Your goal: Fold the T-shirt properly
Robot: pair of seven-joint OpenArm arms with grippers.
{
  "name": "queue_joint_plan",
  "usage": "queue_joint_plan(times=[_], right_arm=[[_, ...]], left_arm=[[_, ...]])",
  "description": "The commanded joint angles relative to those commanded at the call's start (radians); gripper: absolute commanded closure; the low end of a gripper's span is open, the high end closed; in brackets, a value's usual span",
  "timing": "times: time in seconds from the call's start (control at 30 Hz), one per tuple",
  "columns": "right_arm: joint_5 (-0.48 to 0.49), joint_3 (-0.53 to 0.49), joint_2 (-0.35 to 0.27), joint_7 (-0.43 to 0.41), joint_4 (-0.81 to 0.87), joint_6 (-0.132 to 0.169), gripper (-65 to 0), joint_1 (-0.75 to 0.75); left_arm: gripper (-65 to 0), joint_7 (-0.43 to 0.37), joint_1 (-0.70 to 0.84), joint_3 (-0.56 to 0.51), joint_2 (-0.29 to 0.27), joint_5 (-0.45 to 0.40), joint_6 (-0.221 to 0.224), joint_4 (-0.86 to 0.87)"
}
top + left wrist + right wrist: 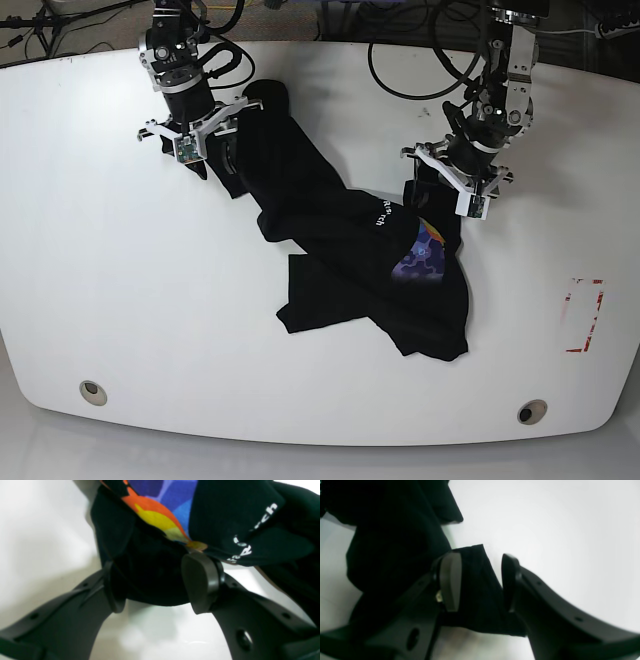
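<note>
— Black cotton, all bunched up: the T-shirt (pixel 350 255) lies as a crumpled diagonal band across the white tabletop (pixel 110 300), running from the far edge on the camera's left down toward the near middle.

— Where's the printed side?

— Partly showing. In the left wrist view you can see the orange-and-yellow graphic (pixel 160 517), some purple-blue beside it, and white lettering (pixel 252 530) on a fold. From the base view the purple patch sits near the heap's edge on the camera's right.

— And the grippers?

— Each is at an end. The left gripper (pixel 455 190), on the camera's right, has its fingers spread around a thick wad of cloth, and I judge it's open over that wad, not gripping it, though fabric fills the gap from pad to pad. The right gripper (pixel 195 140), at the far end on the camera's left, has a black flap between its pads (pixel 450 580), but I can see table between the cloth and one pad, so I can't tell whether it's truly pinching.

— So what does the next move hang on?

— The long axis. The shirt stretches between the two arms, with most of its bulk hanging toward the near edge, closer to the left arm. I'd guess they need to draw apart along that line to spread it flat before any folding starts.
</note>
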State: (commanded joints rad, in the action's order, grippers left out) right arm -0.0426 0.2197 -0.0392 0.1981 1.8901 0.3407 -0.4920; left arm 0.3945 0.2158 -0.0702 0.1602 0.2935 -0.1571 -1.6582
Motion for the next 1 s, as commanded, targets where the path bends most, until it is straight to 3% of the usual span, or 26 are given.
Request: queue_joint_plan(times=[0.23,0.5,0.63,0.7,0.77,1.0], right_arm=[[0.0,0.031,-0.018,0.0,-0.006,-0.002,-25.9,0.002],[-0.001,0.084,0.001,0.008,-0.002,0.0,-25.7,0.008],[0.0,0.098,0.018,0.008,0.005,0.001,-25.6,0.01],[0.0,0.08,0.017,0.01,0.003,0.003,-25.4,0.008],[-0.001,0.075,0.016,0.011,0.004,0.003,-25.5,0.006],[-0.002,0.056,0.013,0.012,-0.001,0.002,-25.4,0.0]], left_arm=[[-35.6,0.002,0.002,-0.021,0.003,0.001,0.0,0.006],[-33.8,-0.014,0.006,-0.06,-0.004,0.006,-0.004,0.023],[-27.7,-0.03,0.008,-0.063,-0.005,0.007,-0.004,0.031],[-16.5,-0.052,0.014,-0.07,-0.003,0.005,-0.006,0.032],[-12.9,-0.052,0.014,-0.068,-0.004,0.005,-0.007,0.037],[-7.5,-0.049,0.015,-0.065,-0.005,0.003,-0.009,0.047]])
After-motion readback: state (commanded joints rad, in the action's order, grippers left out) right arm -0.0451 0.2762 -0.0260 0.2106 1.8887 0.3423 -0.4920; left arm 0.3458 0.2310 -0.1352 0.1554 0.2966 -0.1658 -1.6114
